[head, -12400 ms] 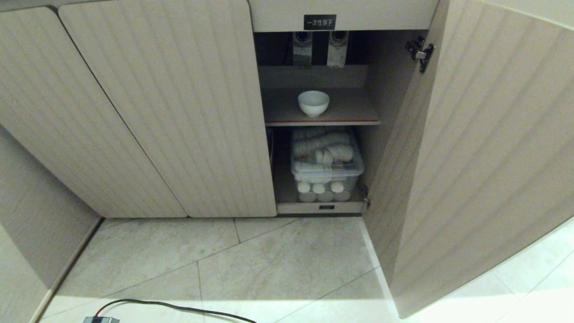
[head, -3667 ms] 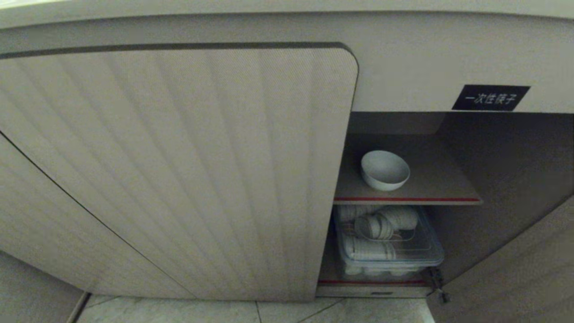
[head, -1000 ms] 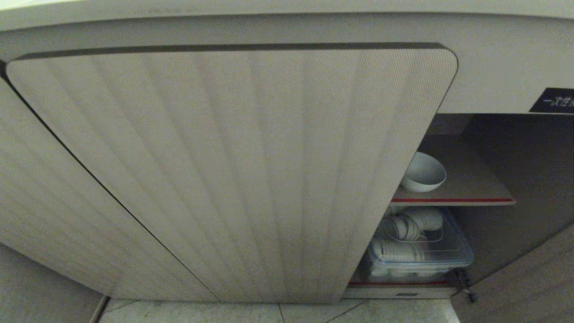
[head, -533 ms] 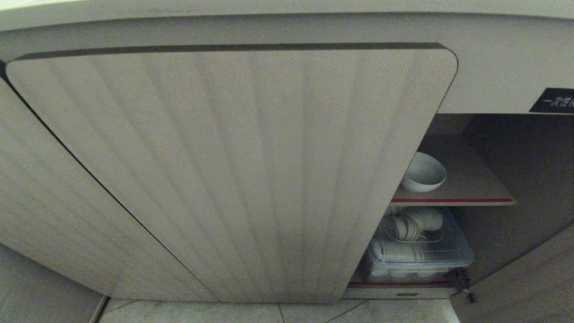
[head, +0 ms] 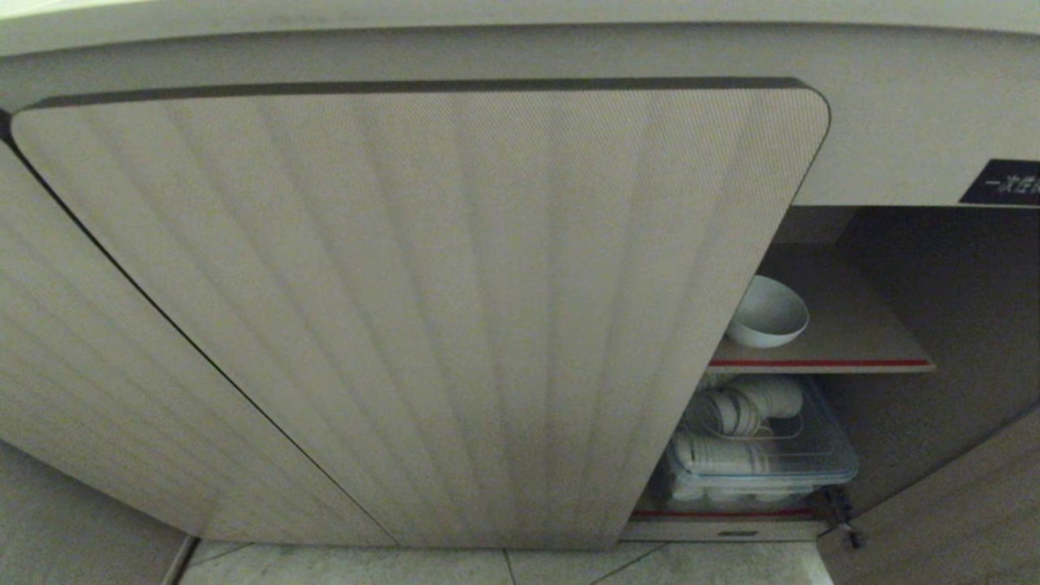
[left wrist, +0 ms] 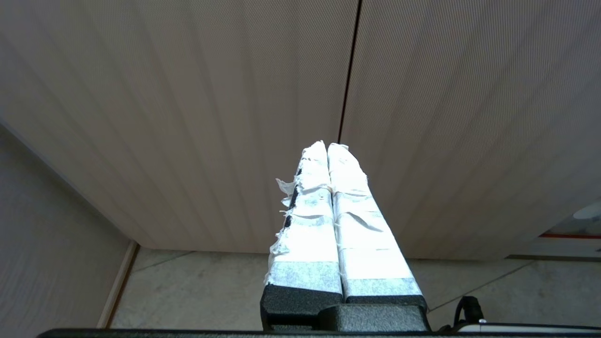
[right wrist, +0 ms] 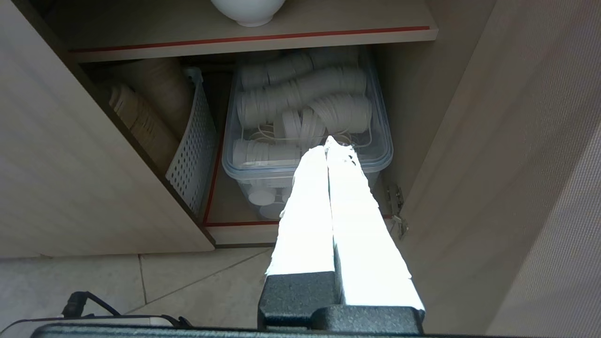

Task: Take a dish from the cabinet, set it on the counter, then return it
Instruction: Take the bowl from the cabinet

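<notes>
The dish [head: 768, 313], a small white bowl, stands on the red-edged shelf [head: 821, 363] inside the open cabinet [head: 910, 309], partly behind the edge of the closed ribbed door [head: 422, 309]. Its foot shows in the right wrist view, dish [right wrist: 248, 10]. My right gripper [right wrist: 328, 143] is shut and empty, held low outside the open compartment, in front of the box below the shelf. My left gripper [left wrist: 327, 145] is shut and empty too, facing the seam between two closed doors. Neither arm shows in the head view. The counter shows only as its front edge [head: 520, 16].
A clear box of stacked white paper cups [head: 756, 447], also clear box [right wrist: 305, 122], fills the space under the shelf, with a perforated white basket [right wrist: 190, 141] beside it. The open door [right wrist: 516, 164] swings out on the right. A black label [head: 1003, 183] sits above the opening. Tiled floor [head: 504, 565] lies below.
Over the earlier frames the whole view came closer and shifted, putting the open compartment at the right edge. In the last second nothing has moved.
</notes>
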Available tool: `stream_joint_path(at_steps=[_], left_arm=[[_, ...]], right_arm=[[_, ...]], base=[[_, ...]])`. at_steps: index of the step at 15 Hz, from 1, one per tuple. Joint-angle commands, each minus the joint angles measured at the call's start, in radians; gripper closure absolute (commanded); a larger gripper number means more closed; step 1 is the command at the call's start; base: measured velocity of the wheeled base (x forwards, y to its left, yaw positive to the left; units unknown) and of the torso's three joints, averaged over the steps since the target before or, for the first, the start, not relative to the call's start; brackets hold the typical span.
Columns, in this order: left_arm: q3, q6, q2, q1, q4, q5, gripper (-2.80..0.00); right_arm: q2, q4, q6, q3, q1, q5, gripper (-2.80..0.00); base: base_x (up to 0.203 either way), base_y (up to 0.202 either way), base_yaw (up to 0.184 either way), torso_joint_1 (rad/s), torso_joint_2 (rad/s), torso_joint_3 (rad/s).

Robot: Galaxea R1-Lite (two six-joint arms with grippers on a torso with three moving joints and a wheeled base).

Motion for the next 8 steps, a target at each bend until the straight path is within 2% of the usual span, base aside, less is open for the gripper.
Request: stream_joint_path(at_steps=[1,8], left_arm=[[0.000,-0.001,0.000,0.000,-0.001,0.001,0.00],[0.000,-0.001,0.000,0.000,-0.001,0.001,0.00]], right_arm=[[0.001,-0.001,-0.004,0.000,0.000,0.000,0.00],[0.001,0.001,-0.025,-0.001,0.000,0.001,0.00]], base=[[0.000,0.000,0.000,0.000,0.00,0.000],[0.000,0.000,0.000,0.000,0.00,0.000]])
